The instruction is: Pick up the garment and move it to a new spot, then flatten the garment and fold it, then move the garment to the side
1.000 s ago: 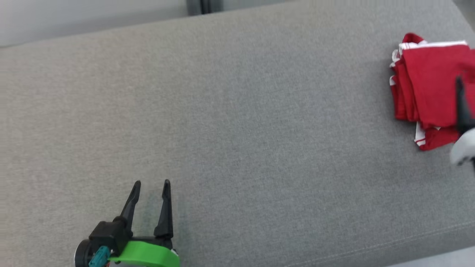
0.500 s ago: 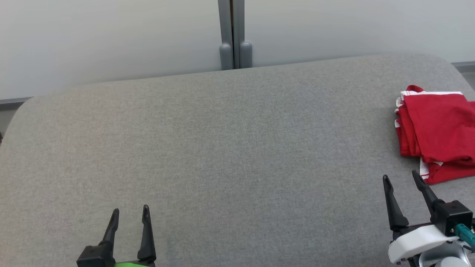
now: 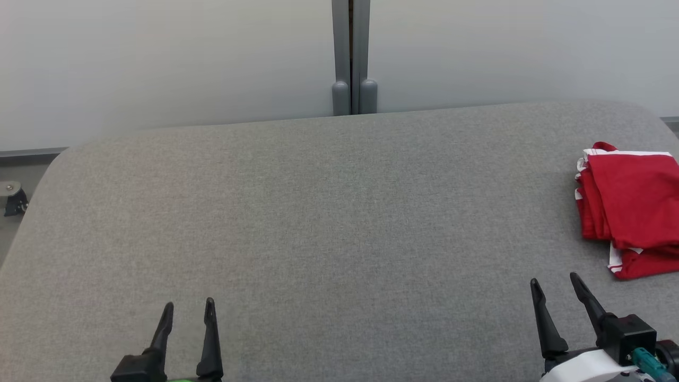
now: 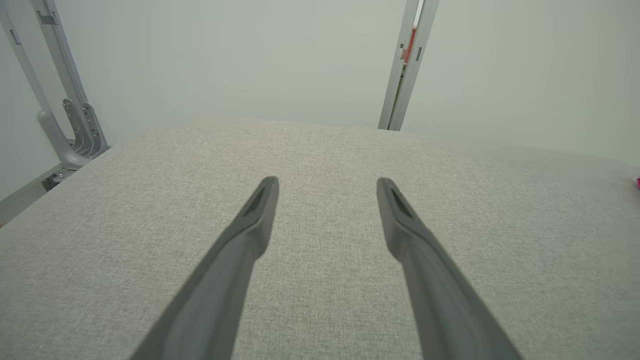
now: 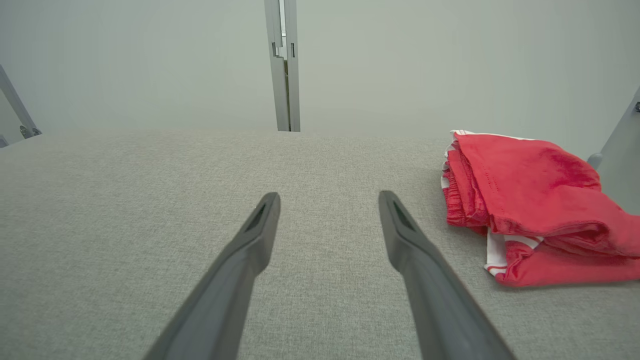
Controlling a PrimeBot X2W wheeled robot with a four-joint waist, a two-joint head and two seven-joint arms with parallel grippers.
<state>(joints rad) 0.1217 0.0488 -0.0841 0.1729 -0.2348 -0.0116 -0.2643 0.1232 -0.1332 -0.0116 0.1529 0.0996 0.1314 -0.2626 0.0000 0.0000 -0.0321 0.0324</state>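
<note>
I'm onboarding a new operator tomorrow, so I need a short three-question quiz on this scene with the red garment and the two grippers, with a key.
1. Fill in: the left gripper and the right gripper both stand ____.
2. True or false: the right gripper holds the red garment.
3. In the head view, where on the grey padded surface does the garment lie? A. far left B. centre C. right edge

Key
1. open
2. False: it lies folded on the surface, apart from both grippers.
3. C
</note>
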